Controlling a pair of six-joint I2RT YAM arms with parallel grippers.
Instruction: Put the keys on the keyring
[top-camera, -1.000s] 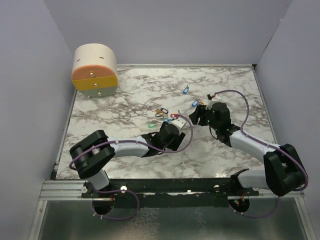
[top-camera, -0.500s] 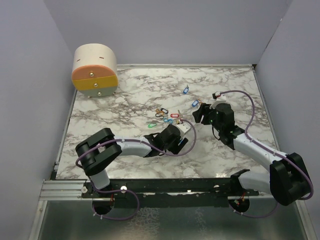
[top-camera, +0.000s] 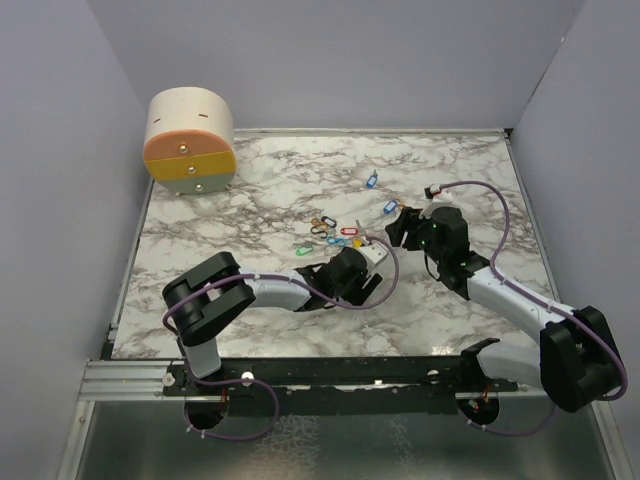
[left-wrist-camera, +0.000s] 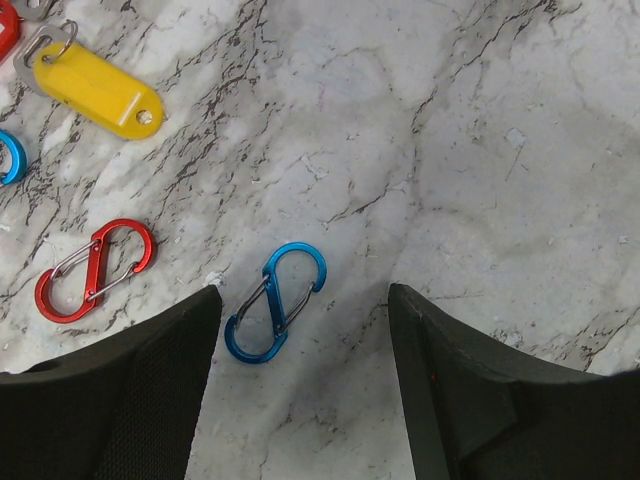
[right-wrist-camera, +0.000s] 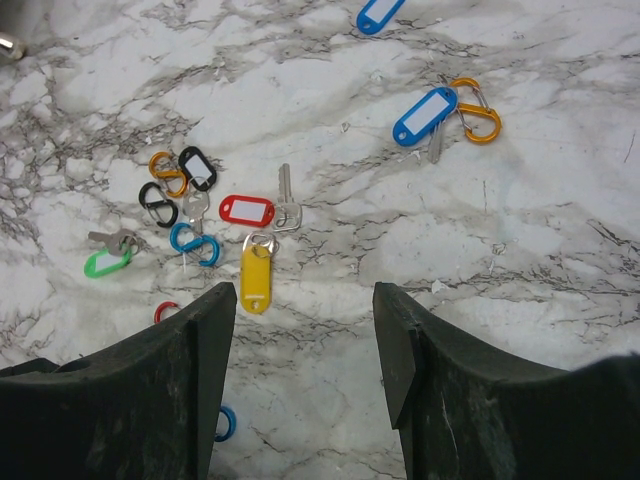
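Observation:
Several keys lie mid-table: a yellow tag (right-wrist-camera: 256, 278) (left-wrist-camera: 95, 88), a red tag (right-wrist-camera: 246, 210), a green tag (right-wrist-camera: 106, 263) and a blue tag (right-wrist-camera: 424, 116) next to an orange clip (right-wrist-camera: 475, 110). A blue S-shaped keyring clip (left-wrist-camera: 276, 315) rests flat on the marble just inside my left gripper's left finger, apart from it. A red clip (left-wrist-camera: 94, 268) lies to its left. My left gripper (left-wrist-camera: 303, 300) (top-camera: 365, 262) hovers low and open, holding nothing. Over bare marble below the yellow tag, my right gripper (right-wrist-camera: 304, 295) (top-camera: 400, 225) is open and empty.
A round wooden drawer box (top-camera: 190, 140) with orange and yellow fronts stands at the back left of the marble table (top-camera: 250, 190). A second blue tag (right-wrist-camera: 378, 14) lies farther back. Black, orange and blue clips (right-wrist-camera: 160, 203) cluster left of the red tag. Grey walls enclose the table.
My left arm has slid to the right, taking its gripper a little farther from the cluster of tags. The right gripper shifted slightly back and has held still since.

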